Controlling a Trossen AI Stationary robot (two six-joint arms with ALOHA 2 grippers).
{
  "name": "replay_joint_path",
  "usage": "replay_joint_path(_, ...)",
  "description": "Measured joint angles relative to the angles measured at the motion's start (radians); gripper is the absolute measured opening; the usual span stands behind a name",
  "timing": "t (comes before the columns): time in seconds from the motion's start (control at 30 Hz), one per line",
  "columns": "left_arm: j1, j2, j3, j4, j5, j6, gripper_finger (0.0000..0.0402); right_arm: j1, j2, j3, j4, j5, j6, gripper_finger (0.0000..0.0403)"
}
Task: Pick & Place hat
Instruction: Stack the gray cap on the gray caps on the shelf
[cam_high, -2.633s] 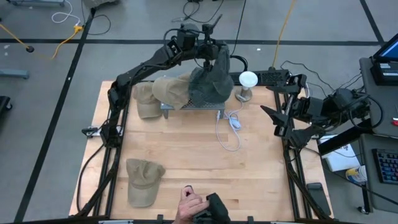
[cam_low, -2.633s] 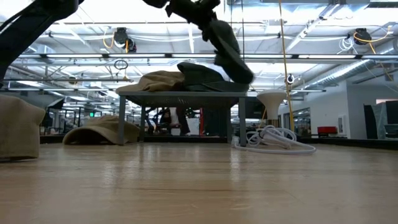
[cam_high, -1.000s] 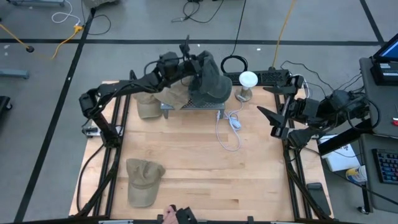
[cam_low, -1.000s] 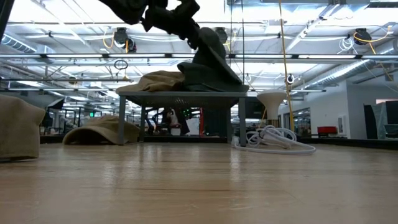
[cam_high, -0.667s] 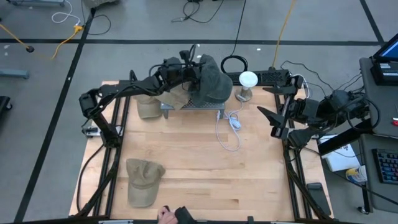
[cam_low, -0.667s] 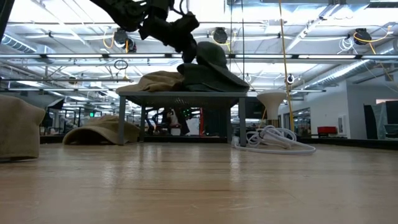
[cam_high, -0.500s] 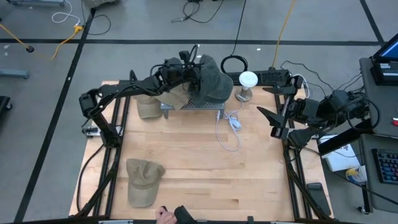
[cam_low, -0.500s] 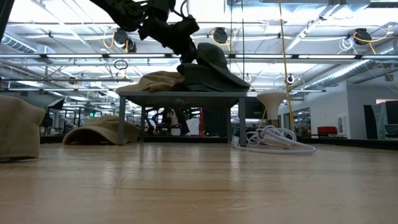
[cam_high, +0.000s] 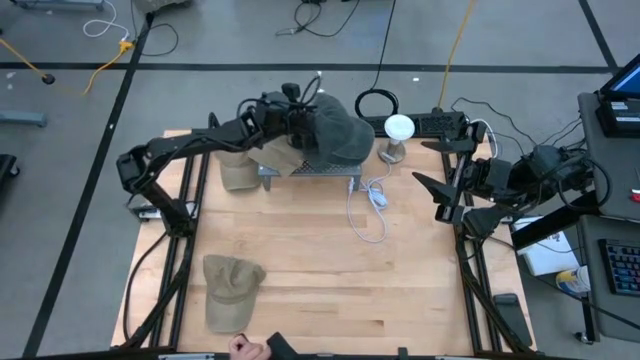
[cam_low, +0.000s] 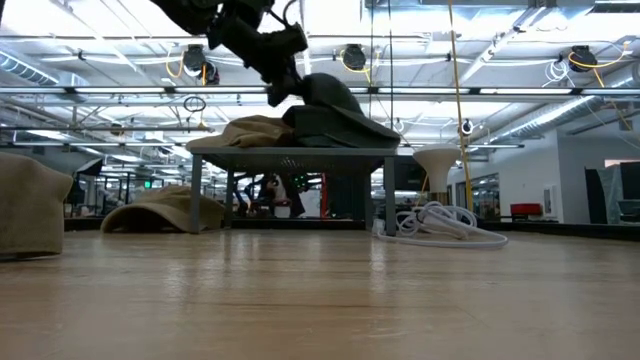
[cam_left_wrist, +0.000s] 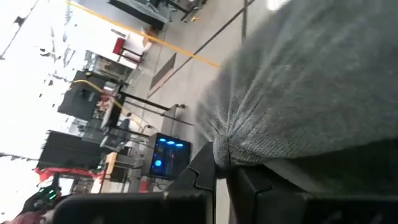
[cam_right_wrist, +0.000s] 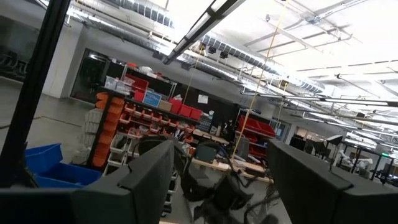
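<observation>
left gripper (cam_high: 300, 118) at far rack (cam_high: 310, 170), pinched shut on grey hat (cam_high: 335, 130) crown | hat lay just right of it | right gripper (cam_high: 430, 195) parked at right edge, spread open, farther

The left gripper (cam_high: 297, 118) has drawn the grey hat (cam_high: 338, 130) leftward.

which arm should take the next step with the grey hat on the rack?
Left. The left gripper is already at the grey hat on the metal rack, its fingers closed on the fabric in the left wrist view. The right gripper waits open at the table's right edge.
</observation>
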Motion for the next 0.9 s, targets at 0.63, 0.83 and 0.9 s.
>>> replay_joint_path(0.63, -0.005, -0.022, 0.000, -0.234, 0.015, -0.091, 0.0057, 0.000, 0.000, 0.000, -0.035, 0.001, 0.037, 0.0251)
replay_joint_path(0.83, -0.005, -0.022, 0.001, -0.255, 0.001, -0.138, 0.0118, 0.000, 0.000, 0.000, -0.038, 0.001, 0.044, 0.0251)
replay_joint_path(0.9, -0.008, -0.024, 0.001, -0.281, -0.001, -0.138, 0.0131, 0.000, 0.000, 0.000, -0.039, 0.000, 0.058, 0.0251)
